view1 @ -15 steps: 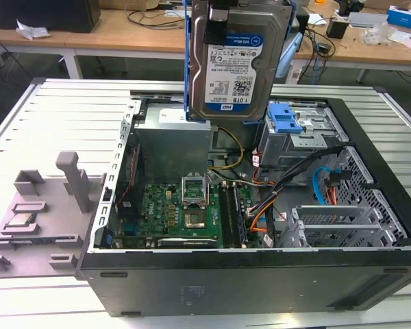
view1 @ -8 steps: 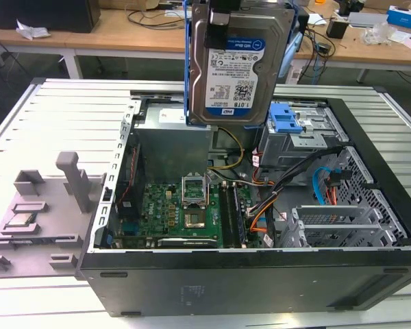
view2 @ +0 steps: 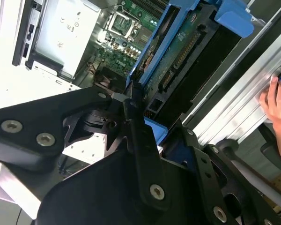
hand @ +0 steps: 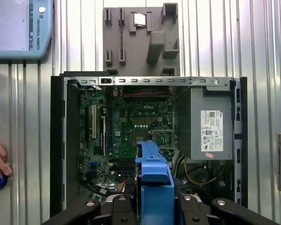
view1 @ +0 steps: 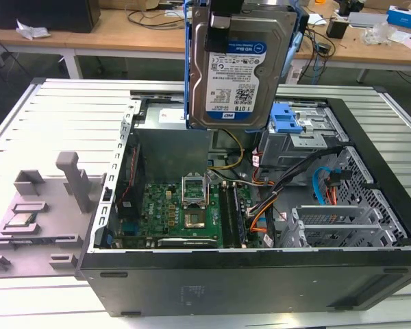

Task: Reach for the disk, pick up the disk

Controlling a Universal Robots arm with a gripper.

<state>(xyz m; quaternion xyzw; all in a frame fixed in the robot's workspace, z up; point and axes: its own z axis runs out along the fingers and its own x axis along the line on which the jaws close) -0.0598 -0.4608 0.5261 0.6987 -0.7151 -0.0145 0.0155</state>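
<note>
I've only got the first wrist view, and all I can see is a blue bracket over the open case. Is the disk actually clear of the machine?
Observer: Yes. In the exterior view the disk hangs upright above the computer case, with its label side facing that camera.
Operator: Is the gripper really on it?
Observer: In the second wrist view the gripper is shut on the disk's blue-bracketed edge, and the connector side shows.
Operator: What's at the drive bay?
Observer: The exterior view shows a blue latch piece on top of the metal drive cage, below the disk and toward the exterior view's right.
</note>
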